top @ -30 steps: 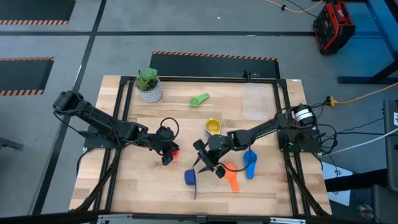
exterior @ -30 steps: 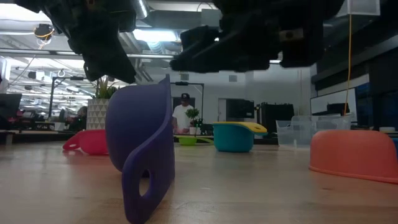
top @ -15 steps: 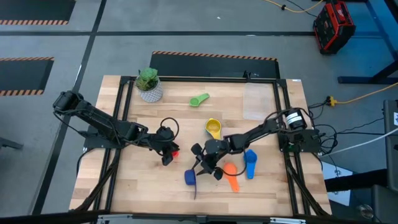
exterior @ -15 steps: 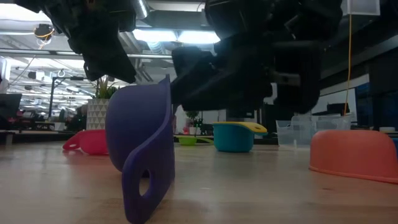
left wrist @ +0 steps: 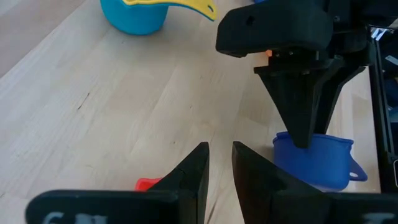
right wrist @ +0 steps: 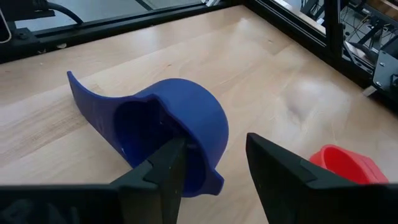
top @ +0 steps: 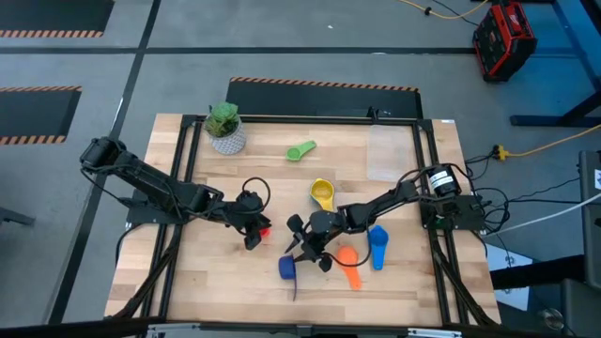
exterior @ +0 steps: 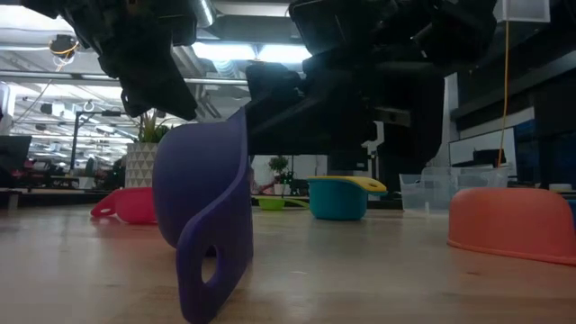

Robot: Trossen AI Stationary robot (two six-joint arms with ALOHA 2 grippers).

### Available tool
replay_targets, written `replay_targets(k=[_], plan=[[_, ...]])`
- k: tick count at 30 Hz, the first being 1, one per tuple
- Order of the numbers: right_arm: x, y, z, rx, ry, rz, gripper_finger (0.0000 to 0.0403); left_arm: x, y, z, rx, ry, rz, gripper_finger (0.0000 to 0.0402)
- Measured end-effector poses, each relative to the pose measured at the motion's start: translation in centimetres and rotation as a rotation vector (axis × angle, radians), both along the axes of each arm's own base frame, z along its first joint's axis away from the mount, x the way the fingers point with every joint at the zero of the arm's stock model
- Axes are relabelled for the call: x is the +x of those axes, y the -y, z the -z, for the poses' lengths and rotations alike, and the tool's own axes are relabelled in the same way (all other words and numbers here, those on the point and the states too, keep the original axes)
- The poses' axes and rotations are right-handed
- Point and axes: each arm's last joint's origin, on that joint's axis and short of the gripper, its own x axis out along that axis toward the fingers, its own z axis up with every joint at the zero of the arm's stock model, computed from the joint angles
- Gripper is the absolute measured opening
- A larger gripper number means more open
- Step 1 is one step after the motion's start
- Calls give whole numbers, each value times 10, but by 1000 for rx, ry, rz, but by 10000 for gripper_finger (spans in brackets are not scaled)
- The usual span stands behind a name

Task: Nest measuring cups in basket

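R gripper [top: 302, 246], fingers partly open & holding nothing, is hovering directly over the dark-blue plastic measuring cup [top: 287, 268] lying on its side at the wooden table's [top: 216, 282] front-centre, handle pointing frontward, while L gripper [top: 254, 228], nearly closed & empty, is waiting just beside.

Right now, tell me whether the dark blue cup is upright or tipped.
Tipped. The dark blue cup rests on its side, its handle touching the table.

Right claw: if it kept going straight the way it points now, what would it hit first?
Most likely the dark blue cup lying on its side: the right claw is open right over its rim, one finger seemingly inside the bowl. The red cup sits off to the side, out of line.
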Motion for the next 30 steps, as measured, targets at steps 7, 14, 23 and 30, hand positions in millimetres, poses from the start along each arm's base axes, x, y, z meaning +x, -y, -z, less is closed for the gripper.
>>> replay_targets(k=[7,14,23,30], plan=[[0,0,0,0,1,0,171,0,0,0,0,0,0,64],[6,-3,21,11,41,2,171,0,0,0,0,0,0,64],[8,-3,28,19,69,1,159,0,0,0,-1,1,0,64],[8,-3,28,18,64,0,138,0,0,0,0,1,0,64]])
